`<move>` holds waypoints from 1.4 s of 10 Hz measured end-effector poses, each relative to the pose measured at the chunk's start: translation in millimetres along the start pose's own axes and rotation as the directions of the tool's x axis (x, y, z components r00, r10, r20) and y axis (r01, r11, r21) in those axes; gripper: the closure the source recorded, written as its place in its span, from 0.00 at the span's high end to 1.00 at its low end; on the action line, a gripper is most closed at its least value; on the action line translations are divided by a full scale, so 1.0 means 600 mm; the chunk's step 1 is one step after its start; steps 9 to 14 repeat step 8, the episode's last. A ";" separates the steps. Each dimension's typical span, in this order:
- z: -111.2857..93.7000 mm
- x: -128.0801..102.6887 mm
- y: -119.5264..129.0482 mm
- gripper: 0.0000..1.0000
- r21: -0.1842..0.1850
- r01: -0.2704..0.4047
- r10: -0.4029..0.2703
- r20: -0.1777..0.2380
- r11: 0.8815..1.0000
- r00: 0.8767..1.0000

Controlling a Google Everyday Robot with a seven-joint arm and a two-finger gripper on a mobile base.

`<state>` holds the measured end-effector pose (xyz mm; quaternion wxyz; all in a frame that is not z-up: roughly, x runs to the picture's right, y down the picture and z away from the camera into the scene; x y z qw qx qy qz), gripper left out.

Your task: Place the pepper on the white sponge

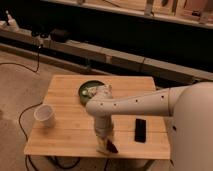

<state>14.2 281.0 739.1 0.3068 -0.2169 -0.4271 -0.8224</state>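
Gripper (105, 144) is lowered at the front edge of the wooden table (65, 100), at the end of the white arm (135, 104) that reaches in from the right. Its state cannot be determined from the camera view. White sponge (102, 148) lies directly under the gripper, only partly visible. Pepper (112, 147), dark red, sits just to the right of the gripper's tip, touching or overlapping the sponge; whether it is held cannot be told. Black rectangular block (140, 129) lies nearby to the right. White cup (44, 115) stands upright near the left edge. Dark green bowl (88, 89) sits behind the arm.
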 end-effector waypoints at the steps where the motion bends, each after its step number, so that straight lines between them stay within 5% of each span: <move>1: 0.000 -0.001 0.003 0.80 -0.002 -0.005 0.005 -0.001 1.000 1.000; 5: -0.008 0.007 0.013 0.80 -0.016 -0.029 0.028 -0.021 0.999 0.999; 8: -0.065 0.043 0.035 0.80 -0.044 -0.090 0.085 -0.118 0.995 0.989; 14: -0.065 0.043 0.035 0.80 -0.044 -0.090 0.085 -0.118 0.995 0.989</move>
